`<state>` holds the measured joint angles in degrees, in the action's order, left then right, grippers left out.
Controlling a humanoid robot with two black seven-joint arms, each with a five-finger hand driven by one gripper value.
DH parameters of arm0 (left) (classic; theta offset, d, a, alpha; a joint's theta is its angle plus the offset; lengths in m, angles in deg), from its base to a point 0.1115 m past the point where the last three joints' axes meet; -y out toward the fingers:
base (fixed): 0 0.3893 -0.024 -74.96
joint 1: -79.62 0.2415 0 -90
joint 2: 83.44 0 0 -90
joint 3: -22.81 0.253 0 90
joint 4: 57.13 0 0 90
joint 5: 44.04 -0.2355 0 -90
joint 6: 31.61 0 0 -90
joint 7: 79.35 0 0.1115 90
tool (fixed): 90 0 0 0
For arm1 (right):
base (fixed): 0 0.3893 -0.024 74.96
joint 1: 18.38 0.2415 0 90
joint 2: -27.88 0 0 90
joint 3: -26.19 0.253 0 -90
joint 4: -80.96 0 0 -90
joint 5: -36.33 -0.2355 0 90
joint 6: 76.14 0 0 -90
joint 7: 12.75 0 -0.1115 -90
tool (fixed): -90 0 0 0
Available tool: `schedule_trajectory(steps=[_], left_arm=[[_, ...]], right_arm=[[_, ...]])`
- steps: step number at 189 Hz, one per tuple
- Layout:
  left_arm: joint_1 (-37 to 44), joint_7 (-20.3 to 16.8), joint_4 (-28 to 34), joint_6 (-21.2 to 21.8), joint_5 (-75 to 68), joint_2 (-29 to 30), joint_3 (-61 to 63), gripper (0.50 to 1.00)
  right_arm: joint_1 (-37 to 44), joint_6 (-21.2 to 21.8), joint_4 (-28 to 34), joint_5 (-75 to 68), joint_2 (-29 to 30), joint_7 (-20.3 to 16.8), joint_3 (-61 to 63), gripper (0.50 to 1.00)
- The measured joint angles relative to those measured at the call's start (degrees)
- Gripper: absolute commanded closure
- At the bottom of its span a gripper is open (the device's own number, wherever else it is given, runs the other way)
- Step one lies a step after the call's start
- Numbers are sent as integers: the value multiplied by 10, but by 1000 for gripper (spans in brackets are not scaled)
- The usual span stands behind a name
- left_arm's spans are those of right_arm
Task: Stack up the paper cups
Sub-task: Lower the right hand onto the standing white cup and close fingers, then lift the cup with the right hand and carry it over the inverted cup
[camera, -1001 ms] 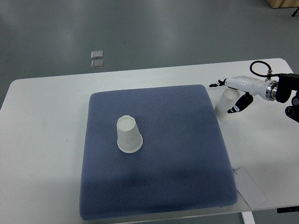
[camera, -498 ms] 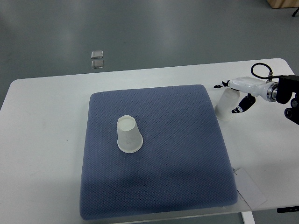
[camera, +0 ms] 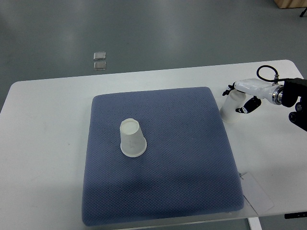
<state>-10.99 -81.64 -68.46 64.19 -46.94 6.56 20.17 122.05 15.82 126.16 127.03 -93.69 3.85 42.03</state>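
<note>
The worktop (camera: 48,143) is plain white, and the mat (camera: 163,191) on it is dark blue with a fine dotted weave. Both paper cups (camera: 132,139) (camera: 231,108) are white. The right hand (camera: 242,96) is white with black fingers (camera: 249,106), and the floor (camera: 168,33) is grey-green.

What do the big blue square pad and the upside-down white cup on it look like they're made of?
The blue square pad looks like a soft woven or mesh fabric cushion, matte: a fine dotted weave and rounded edges. The upside-down white cup on the pad looks like thin matte paper, though plastic can't be ruled out.
</note>
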Motion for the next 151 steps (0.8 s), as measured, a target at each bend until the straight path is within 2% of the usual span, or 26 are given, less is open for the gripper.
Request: schedule_trajectory(steps=[20, 26, 67, 104, 125, 151], left_arm=[[0, 0, 0, 0, 0, 0, 0, 500], [0, 0, 0, 0, 0, 0, 0, 500], [0, 0, 0, 0, 0, 0, 0, 500], [0, 0, 0, 0, 0, 0, 0, 500], [0, 0, 0, 0, 0, 0, 0, 500], [0, 0, 0, 0, 0, 0, 0, 500]], right_arm=[[0, 0, 0, 0, 0, 1, 0, 961], [0, -1, 0, 0, 0, 1, 0, 981], [4, -1, -1, -3, -8, 5, 0, 973], [48, 10, 6, -19, -35, 34, 6, 969], [90, 33, 27, -44, -60, 52, 8, 969], [154, 74, 84, -89, -90, 59, 10, 973]])
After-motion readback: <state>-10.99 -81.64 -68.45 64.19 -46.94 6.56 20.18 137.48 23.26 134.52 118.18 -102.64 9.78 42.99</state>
